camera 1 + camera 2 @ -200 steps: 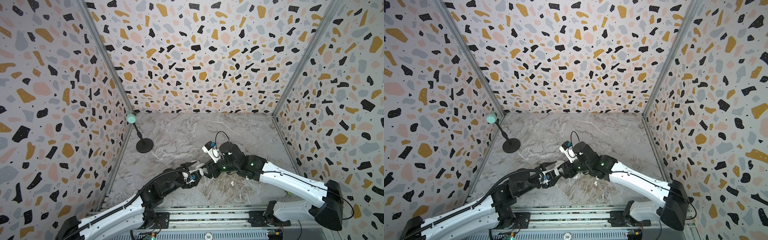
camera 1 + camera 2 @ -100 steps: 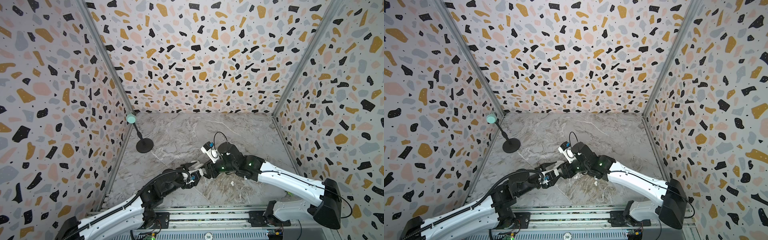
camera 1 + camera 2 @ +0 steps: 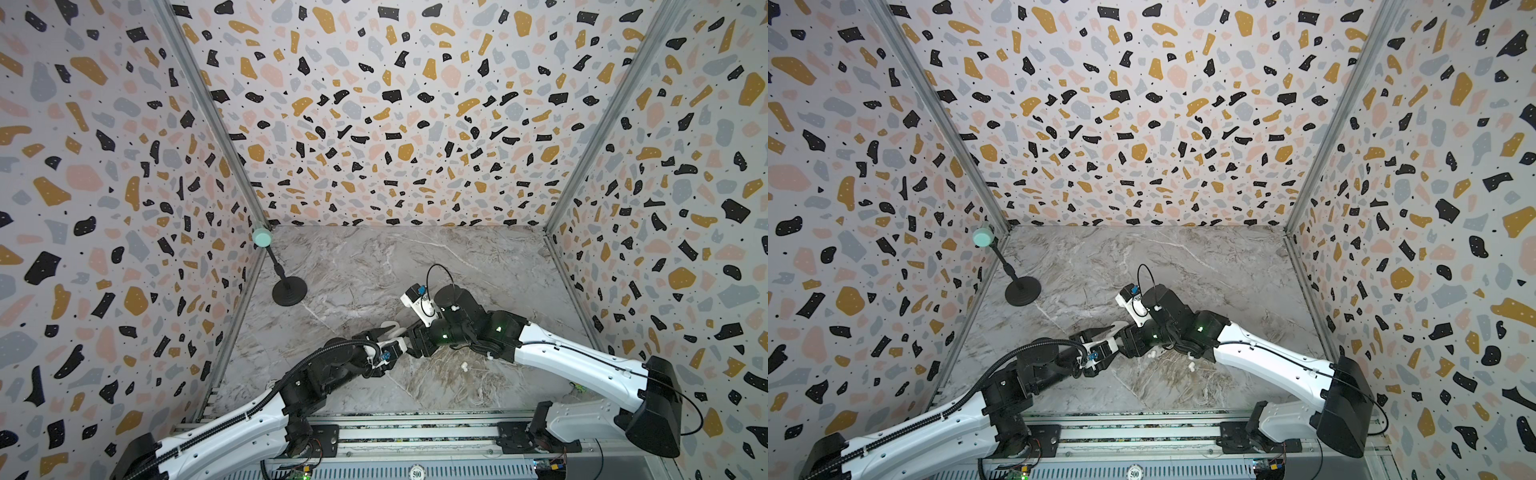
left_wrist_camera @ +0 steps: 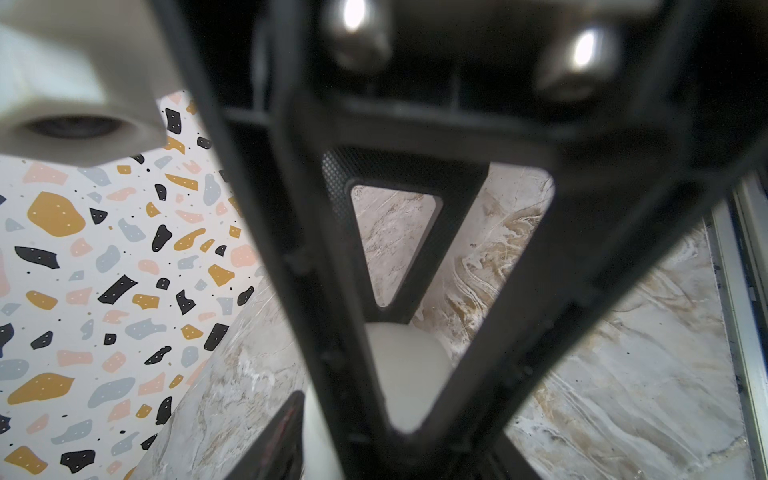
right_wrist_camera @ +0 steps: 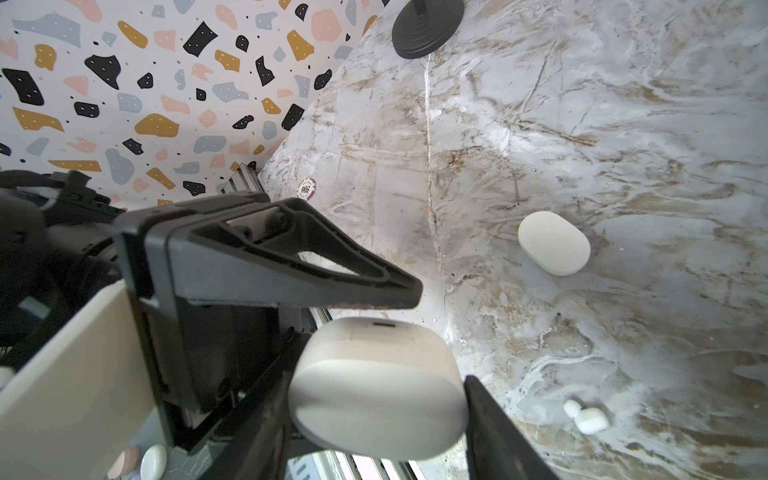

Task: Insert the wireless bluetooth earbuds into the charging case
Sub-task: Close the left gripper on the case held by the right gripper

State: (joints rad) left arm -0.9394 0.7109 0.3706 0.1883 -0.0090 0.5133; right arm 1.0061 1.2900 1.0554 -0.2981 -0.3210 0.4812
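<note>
Grippers meet near mid-table: the right gripper point(image 5: 378, 419) is clenched on a white oval plastic charging case point(image 5: 376, 374), which sits between its two black fingers. The left gripper point(image 3: 390, 332) faces it, one black finger point(image 5: 316, 270) lying just over the case's top edge; I cannot tell if it grasps the case. Two tiny white bean-shaped plastic earbuds point(image 5: 586, 417) lie together on the grey-veined marble tabletop point(image 5: 623, 124), near a second white oval case point(image 5: 555, 243) and apart from both grippers.

We're in a robotics test booth here: terrazzo-print walls point(image 3: 395, 124) box in a marble-print floor point(image 3: 374, 257). Along the bottom edge, a metal rail point(image 3: 415, 434) carries two white-and-black robot arms point(image 3: 582, 365).
</note>
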